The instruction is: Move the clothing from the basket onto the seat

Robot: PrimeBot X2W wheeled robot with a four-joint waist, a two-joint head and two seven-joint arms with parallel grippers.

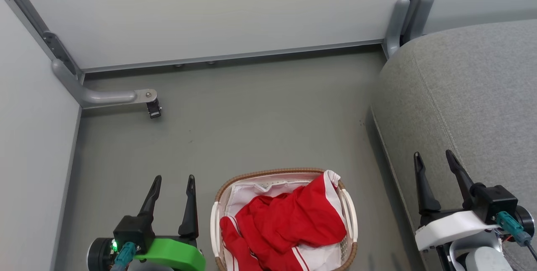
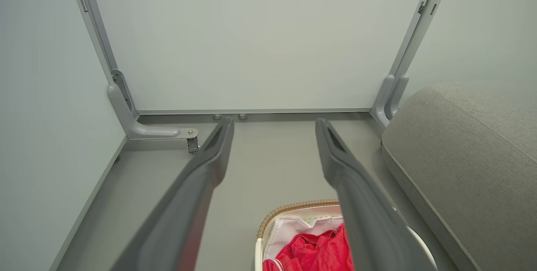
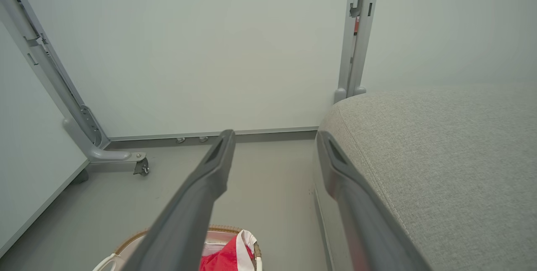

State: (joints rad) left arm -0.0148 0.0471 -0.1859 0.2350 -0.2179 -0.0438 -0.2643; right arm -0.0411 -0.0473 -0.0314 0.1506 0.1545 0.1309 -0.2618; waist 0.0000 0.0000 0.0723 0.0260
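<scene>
Red clothing lies in the basket, left gripper and right gripper jaws spread wide.

Count rn: 1 basket, 1 clothing pc, 1 liner, 1 seat, + my 2: left gripper, right gripper.

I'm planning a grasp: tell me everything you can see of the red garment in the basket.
The red garment is soft fabric, bright red with white panels and red-and-white striped trim. It lies crumpled in a loose heap inside the laundry basket, resting on the white liner, with one white-edged corner rising over the far right rim. Nothing else touches it.
</scene>
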